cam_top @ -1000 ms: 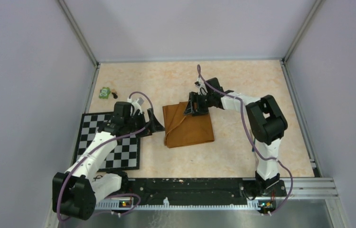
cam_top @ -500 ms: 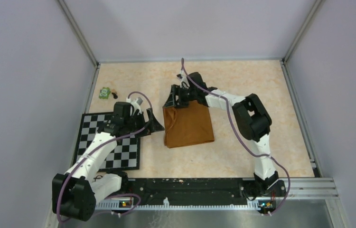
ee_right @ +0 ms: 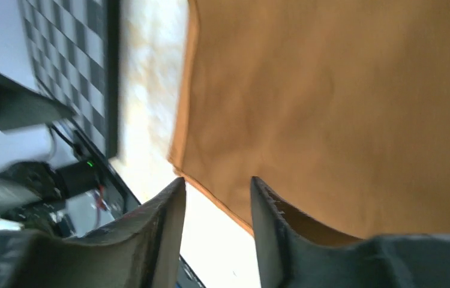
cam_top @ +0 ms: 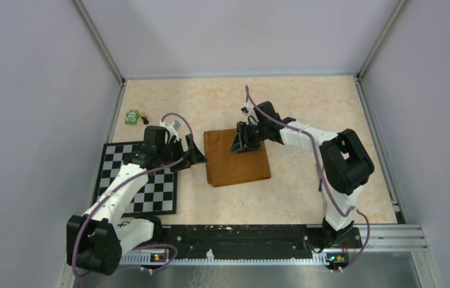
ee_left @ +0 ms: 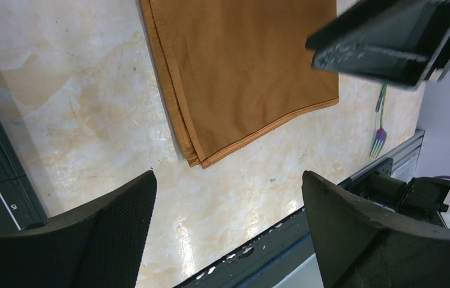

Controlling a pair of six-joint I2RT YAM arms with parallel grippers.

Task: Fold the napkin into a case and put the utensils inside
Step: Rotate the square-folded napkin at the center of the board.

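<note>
Folded rust-orange cloth napkin point(cam_top: 240, 165) is laid flat on the table point(cam_top: 306, 114). Right tool point(cam_top: 242, 141) is held over its far edge, half open, empty; left tool point(cam_top: 197, 153) is parked just left, wide open, empty.

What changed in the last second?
Right gripper swung left to the napkin's far-left corner, then back right over its far half, jaws apart, nothing held. The napkin's diagonal flap is gone; it lies flat. Left gripper, open beside the napkin, checkered mat and green toy stayed put.
</note>
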